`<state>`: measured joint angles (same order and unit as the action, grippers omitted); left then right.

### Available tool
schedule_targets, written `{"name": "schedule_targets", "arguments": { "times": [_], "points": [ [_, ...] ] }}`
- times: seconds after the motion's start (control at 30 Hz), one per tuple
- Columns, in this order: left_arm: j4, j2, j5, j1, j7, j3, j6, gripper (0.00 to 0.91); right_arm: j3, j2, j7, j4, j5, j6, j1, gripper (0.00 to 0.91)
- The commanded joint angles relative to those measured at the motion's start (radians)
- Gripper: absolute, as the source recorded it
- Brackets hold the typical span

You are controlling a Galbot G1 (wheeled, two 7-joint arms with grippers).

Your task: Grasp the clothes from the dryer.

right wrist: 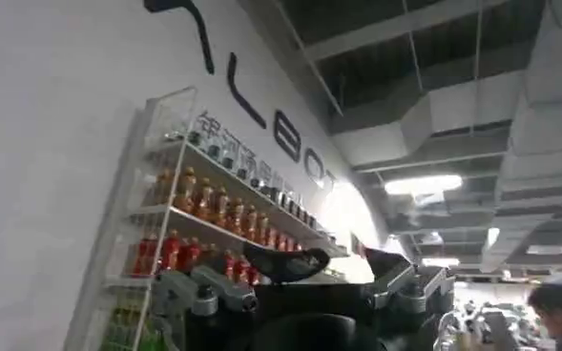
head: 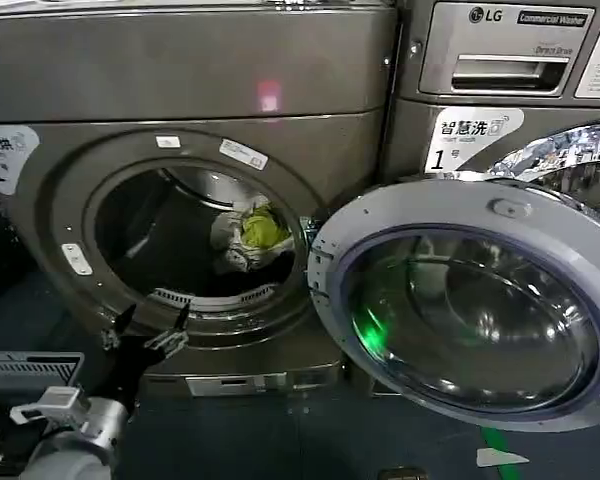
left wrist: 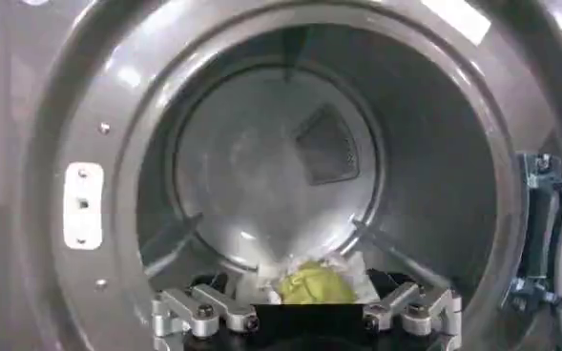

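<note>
The dryer (head: 190, 80) is the big bronze-grey machine on the left, and its round porthole stands open. The clothes (head: 248, 236) lie low in the drum as a small white-grey heap with a yellow-green piece. My left gripper (head: 155, 318) hangs open just outside the lower left of the porthole rim, short of the clothes and holding nothing. In the left wrist view the clothes (left wrist: 309, 282) sit straight ahead, at the foot of the drum's back wall. My right gripper (right wrist: 343, 265) is parked, pointing up toward a ceiling, with a gap between its dark fingertips and nothing in them.
The dryer's round glass door (head: 470, 310) is swung open to the right of the porthole, low and close. An LG-marked machine (head: 500, 60) stands at the right. A grey box (head: 30, 368) sits on the dark floor at the lower left. A bottle shelf (right wrist: 195, 219) is behind the right gripper.
</note>
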<state>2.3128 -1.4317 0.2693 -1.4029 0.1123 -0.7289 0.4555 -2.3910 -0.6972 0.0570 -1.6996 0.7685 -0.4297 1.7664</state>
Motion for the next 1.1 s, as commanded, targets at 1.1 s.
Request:
{"name": "schedule_targets", "arguments": {
  "times": [1.1],
  "points": [
    [-1.316, 0.044, -0.008, 1.085, -0.028, 0.268, -0.229, 0.907, -0.027, 0.013, 0.014, -0.023, 0.082, -0.04, -0.01, 0.907]
  ]
}}
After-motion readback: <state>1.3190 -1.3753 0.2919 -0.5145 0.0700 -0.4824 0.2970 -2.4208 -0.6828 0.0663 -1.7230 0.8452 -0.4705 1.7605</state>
